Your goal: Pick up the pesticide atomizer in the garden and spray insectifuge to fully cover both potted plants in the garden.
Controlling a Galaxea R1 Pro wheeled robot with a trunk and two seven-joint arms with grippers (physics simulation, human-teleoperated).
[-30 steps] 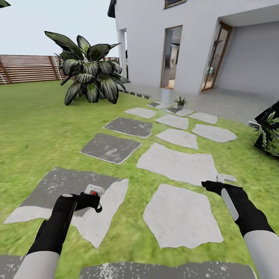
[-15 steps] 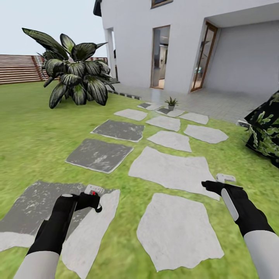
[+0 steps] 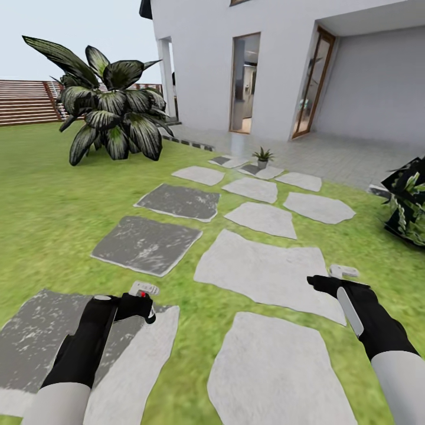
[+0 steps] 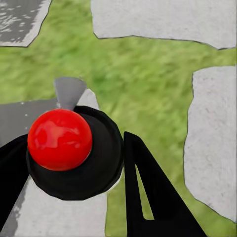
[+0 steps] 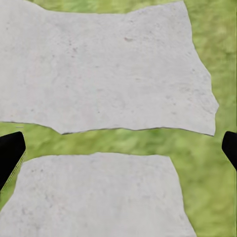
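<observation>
**Garden, robot on its way: holdings, largest first**

1. House (image 3: 283,71): white walls and open doorways, with grey paving (image 3: 348,159) in front of it.
2. Lawn (image 3: 47,195): green, running out to a brown slatted fence (image 3: 23,100) far to the left.
3. Large bush (image 3: 112,112): broad dark striped leaves, on the grass ahead and to the left.
4. Stepping stones (image 3: 265,268): grey irregular slabs leading from my arms to the paving.
5. Dark leafy bush (image 3: 410,206): at the right edge, partly cut off.
6. Left gripper (image 3: 149,314): held low over a stone. The left wrist view shows a dark round body with a red ball (image 4: 59,139) between the jaws, which stand fairly narrow. They clamp it, and it is the pesticide atomizer.
7. Right gripper (image 3: 316,282): held low over a stone. Its jaws are wide, and the fingertips (image 5: 10,155) sit at the far edges of the right wrist view with nothing between them.
8. Potted plant (image 3: 262,156): a small upright rosette at the far end of the stones, by the paving. I judge it to be one of the two to be sprayed.
9. Pesticide atomizer: held in my left gripper.

Key relation: the plant lies straight ahead, between the two arms and well apart from both. Neither arm is meaningfully nearer, so I judge the base has to drive on before an arm can reach.
</observation>
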